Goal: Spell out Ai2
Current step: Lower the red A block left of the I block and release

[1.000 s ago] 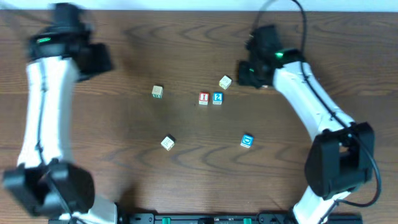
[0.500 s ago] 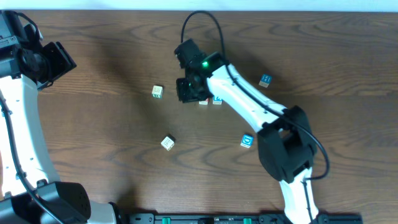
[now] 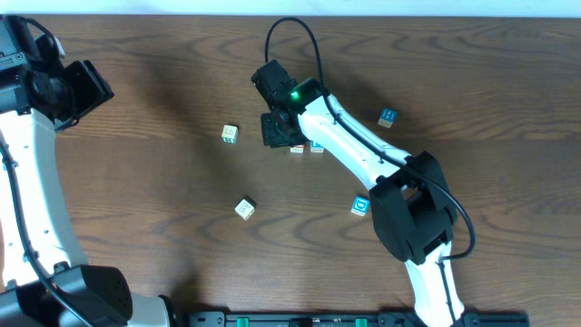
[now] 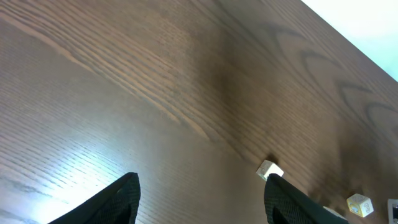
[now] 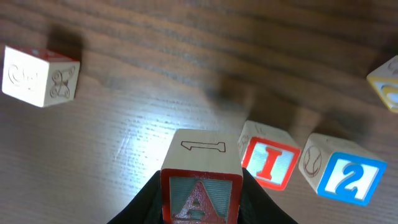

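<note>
Block A (image 5: pixel 201 194), letter upright in wrist view, sits clenched in right tool (image 5: pixel 202 204) beside I block (image 5: pixel 268 163).

A block (image 5: pixel 202 186): red-edged, letter A on a pale green face, outlined 1 on the face above. Upright, clamped in the right gripper (image 5: pixel 200 194), just left of the I block (image 5: pixel 267 160); contact with the table (image 5: pixel 155 37) unclear.
I block: red I on white, red border.
2 block (image 5: pixel 343 175): blue, blue 2 on white, right beside I, possibly touching.
</note>
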Robot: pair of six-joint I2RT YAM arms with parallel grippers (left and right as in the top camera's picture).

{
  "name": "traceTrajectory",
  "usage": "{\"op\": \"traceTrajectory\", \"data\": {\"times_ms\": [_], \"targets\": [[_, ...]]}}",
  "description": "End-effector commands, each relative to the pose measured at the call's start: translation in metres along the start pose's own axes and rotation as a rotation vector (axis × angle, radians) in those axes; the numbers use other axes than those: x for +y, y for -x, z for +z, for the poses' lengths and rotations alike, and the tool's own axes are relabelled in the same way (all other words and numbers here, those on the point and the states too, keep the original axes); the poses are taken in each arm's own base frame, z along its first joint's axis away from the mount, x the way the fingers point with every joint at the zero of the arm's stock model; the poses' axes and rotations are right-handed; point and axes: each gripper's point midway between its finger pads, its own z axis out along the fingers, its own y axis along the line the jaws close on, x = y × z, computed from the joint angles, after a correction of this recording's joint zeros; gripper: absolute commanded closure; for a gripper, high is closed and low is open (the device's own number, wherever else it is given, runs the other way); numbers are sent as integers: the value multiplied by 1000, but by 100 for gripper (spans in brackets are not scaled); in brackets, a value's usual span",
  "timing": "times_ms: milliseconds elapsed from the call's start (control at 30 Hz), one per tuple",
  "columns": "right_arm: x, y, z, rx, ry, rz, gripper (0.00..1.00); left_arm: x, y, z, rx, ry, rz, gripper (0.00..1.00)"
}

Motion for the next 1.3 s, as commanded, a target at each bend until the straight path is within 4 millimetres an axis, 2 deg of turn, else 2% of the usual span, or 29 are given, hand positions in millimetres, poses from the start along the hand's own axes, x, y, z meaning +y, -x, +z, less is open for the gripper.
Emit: {"op": "traceTrajectory", "data": {"times_ms": [0,400,867,1133,1267], "targets": [[9,-1,4,-15,-17,-23,99,0,0,4,10,-5,12,35],[9,-14,25,35,-43,-35,99,0,0,4,10,-5,12,34],[5,-9,39,13,-67,-35,99,0,0,4,10,-5,12,34],[4,-7,39,3,-77,-34,99,0,0,5,10,-5,12,34],[4,-7,39,2,-75,-35,84,0,0,5,10,-5,12,34]]}}
